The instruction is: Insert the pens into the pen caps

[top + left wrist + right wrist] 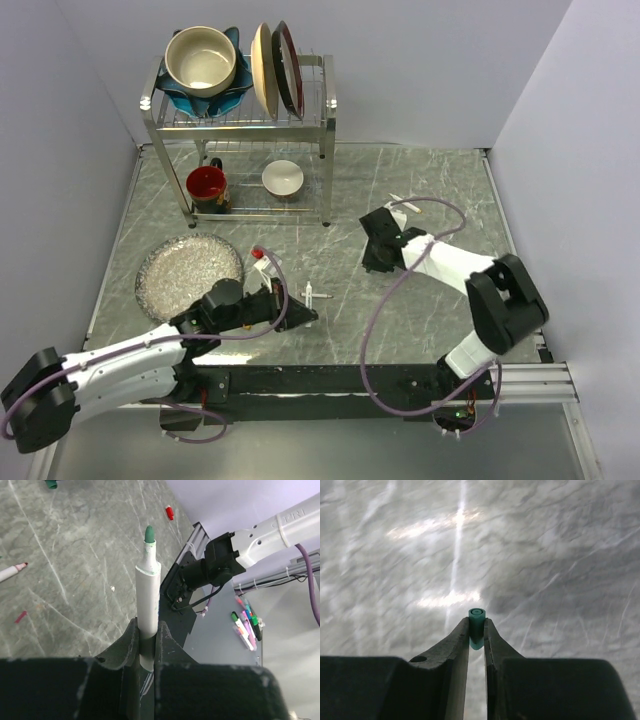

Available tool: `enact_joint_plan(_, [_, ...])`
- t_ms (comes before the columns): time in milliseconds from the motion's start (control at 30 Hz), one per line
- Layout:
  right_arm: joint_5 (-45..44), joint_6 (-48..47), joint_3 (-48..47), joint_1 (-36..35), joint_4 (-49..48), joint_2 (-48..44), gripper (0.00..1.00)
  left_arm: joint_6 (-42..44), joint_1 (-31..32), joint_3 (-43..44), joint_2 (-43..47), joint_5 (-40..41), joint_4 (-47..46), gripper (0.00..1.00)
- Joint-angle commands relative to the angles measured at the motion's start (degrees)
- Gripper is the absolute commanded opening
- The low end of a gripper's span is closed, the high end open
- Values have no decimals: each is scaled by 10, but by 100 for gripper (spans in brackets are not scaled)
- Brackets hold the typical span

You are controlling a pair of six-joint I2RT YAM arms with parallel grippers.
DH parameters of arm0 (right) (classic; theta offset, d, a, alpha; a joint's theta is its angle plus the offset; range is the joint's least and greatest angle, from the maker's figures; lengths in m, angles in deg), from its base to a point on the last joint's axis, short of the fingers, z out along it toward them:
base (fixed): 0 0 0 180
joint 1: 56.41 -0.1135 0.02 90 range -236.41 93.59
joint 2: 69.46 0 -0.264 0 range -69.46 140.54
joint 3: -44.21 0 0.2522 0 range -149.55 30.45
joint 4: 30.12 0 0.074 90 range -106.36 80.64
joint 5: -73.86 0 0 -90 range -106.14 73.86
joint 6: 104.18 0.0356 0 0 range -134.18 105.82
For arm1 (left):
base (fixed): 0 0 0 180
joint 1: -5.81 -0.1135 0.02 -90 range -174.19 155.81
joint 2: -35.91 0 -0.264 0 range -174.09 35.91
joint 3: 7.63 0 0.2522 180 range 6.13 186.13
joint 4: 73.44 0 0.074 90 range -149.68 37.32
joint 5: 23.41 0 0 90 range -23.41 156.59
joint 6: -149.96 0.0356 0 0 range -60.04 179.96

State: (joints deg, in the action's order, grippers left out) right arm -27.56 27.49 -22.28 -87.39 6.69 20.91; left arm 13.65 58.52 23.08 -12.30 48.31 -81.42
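My left gripper (147, 630) (297, 312) is shut on a white-barrelled pen (148, 587), whose bare green tip sticks out past the fingers over the table. A second pen (11, 572) with a red tip lies on the marble near the left gripper. A red pen cap (169, 513) lies farther off on the table. My right gripper (476, 630) (372, 262) is shut on the green pen cap (476, 616), pinched upright between the fingertips with its open end showing, just above the marble. A thin white pen (403, 201) lies beyond the right arm.
A metal dish rack (325, 150) at the back holds bowls and plates, with a red mug (207, 186) and a small white bowl (283, 177) on its lower shelf. A glass plate (188, 272) lies front left. Spare markers (246, 624) lie off the table.
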Motion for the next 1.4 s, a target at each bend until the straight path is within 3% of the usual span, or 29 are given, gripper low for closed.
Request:
enact_joint_plan(0, [33, -3, 25, -25, -31, -96, 0, -25, 5, -14, -42, -27, -142, 1])
enact_joint_plan(300, [39, 35, 51, -101, -31, -252, 0, -48, 9, -4, -158, -54, -263, 1])
enact_joint_plan(633, [16, 85, 69, -189, -58, -346, 0, -64, 12, 23, -233, -89, -324, 1])
enact_joint_plan(933, [-11, 104, 83, -223, -75, -386, 0, -64, 13, 27, -225, -94, -321, 1])
enact_joint_plan(1367, [-19, 97, 48, -224, -75, -369, 0, -66, 20, 29, -233, -102, -328, 1])
